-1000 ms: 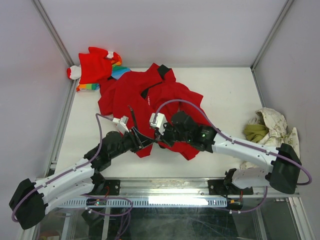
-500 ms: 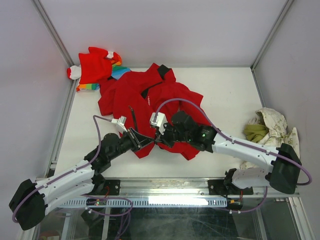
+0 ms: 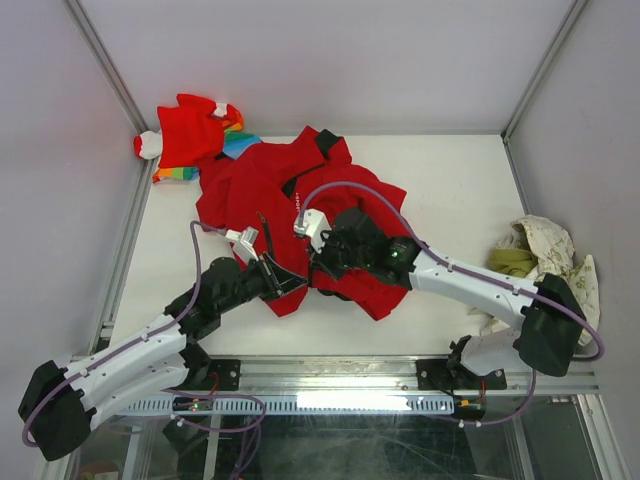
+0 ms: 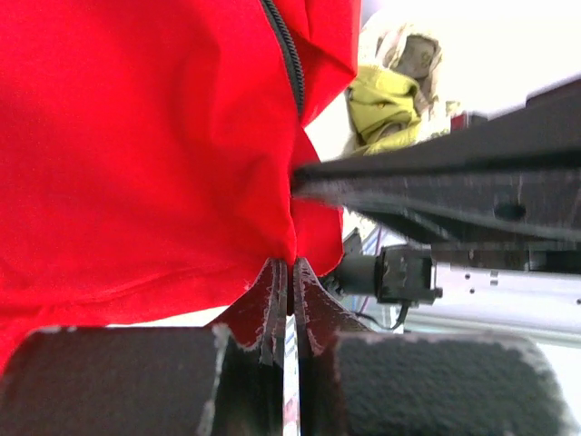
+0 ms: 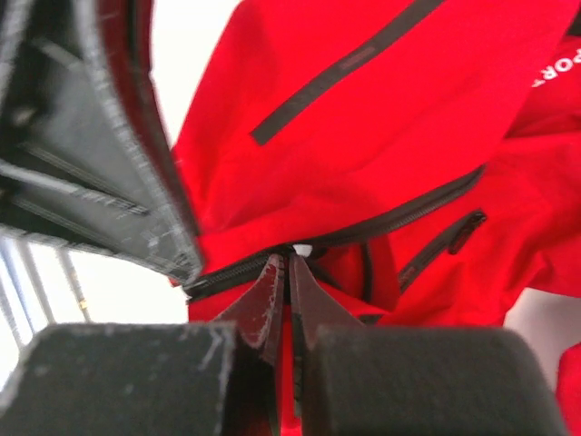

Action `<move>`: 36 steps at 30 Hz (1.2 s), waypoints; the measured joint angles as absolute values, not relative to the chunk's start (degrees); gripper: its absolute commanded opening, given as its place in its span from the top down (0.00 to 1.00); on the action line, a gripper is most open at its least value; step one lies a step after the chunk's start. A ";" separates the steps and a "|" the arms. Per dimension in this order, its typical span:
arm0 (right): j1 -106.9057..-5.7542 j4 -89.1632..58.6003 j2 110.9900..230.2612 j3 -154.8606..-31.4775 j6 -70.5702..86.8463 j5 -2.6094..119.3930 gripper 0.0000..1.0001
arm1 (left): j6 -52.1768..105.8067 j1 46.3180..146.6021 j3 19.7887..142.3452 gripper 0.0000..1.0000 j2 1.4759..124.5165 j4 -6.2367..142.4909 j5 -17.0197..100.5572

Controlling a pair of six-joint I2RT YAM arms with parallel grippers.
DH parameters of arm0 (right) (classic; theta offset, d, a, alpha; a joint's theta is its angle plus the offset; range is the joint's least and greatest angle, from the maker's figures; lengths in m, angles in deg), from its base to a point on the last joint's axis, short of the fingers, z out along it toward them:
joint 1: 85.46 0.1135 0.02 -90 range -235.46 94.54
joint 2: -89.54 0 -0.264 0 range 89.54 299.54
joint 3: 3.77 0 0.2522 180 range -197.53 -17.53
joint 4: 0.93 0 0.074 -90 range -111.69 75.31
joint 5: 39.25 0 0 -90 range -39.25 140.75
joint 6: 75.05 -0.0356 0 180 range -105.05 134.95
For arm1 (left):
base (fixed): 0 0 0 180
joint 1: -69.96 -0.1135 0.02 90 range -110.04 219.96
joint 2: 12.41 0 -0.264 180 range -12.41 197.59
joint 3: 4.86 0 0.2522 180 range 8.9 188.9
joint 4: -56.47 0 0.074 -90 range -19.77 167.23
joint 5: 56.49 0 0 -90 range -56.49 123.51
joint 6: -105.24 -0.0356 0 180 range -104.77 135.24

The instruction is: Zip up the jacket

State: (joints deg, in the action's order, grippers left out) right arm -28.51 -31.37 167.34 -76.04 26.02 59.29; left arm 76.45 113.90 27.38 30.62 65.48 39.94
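Observation:
The bright red jacket (image 3: pixel 265 190) lies crumpled on the white table, collar toward the back. My left gripper (image 3: pixel 290 284) is shut on the jacket's near hem (image 4: pixel 272 241), beside the dark front zipper (image 4: pixel 289 64). My right gripper (image 3: pixel 314 268) is shut on the zipper pull (image 5: pixel 300 250) at the low end of the zipper track (image 5: pixel 408 213), just right of the left gripper. White chest lettering (image 5: pixel 556 65) and a dark pocket zip (image 5: pixel 349 65) show in the right wrist view. The two grippers nearly touch.
A smaller red garment with rainbow stripes and white cuffs (image 3: pixel 190 135) lies at the back left corner. A cream and olive-green cloth (image 3: pixel 535 258) sits at the right edge, also in the left wrist view (image 4: pixel 390 91). Metal frame posts bound the table.
My right gripper has moved up the jacket, away from me, drawing the zipper pull a little along the track. My left gripper has stayed on the hem, shifting slightly.

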 measured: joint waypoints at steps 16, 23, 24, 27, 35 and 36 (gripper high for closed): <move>-42.54 -33.63 178.56 -87.29 25.65 61.23 1.00 | 68.07 113.71 34.13 1.00 28.76 82.55 42.17; -45.34 -35.31 183.26 -94.31 23.64 64.73 1.00 | 68.71 113.03 35.07 0.87 22.64 89.06 36.32; -45.45 -35.33 183.52 -94.72 23.60 64.97 1.00 | 68.82 113.05 35.25 0.80 21.76 90.61 35.86; -46.04 -33.73 183.48 -94.68 24.62 63.35 1.00 | 68.56 113.55 36.32 0.59 19.80 96.82 36.23; -37.82 -33.84 177.66 -90.55 25.11 63.68 1.00 | 64.56 114.23 45.06 0.22 25.46 100.75 32.16; -36.01 -34.24 177.07 -90.37 25.08 63.77 1.00 | 63.86 114.23 45.52 0.22 26.38 99.77 31.94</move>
